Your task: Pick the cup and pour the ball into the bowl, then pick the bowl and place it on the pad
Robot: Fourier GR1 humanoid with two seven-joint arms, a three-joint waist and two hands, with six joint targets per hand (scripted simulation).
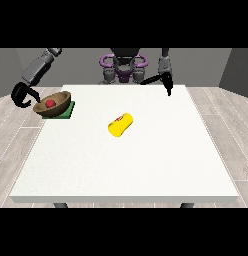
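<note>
At far left, the robot hand (21, 95) curls against the bowl (52, 104), which holds the ball (50, 103) and rests tilted on the pad (67, 111), while the cup (120, 124) lies emptied mid-counter (146, 165).

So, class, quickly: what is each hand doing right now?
Hand at the view's left: fingers curled, beside the bowl; whether it grips cannot be told.
Hand at the view's right: holds nothing; fingers cannot be told.

One front view stood across the tabletop (126, 165), raised and looking down over it toward the robot (123, 65), which sat small and far at the top edge.
</note>
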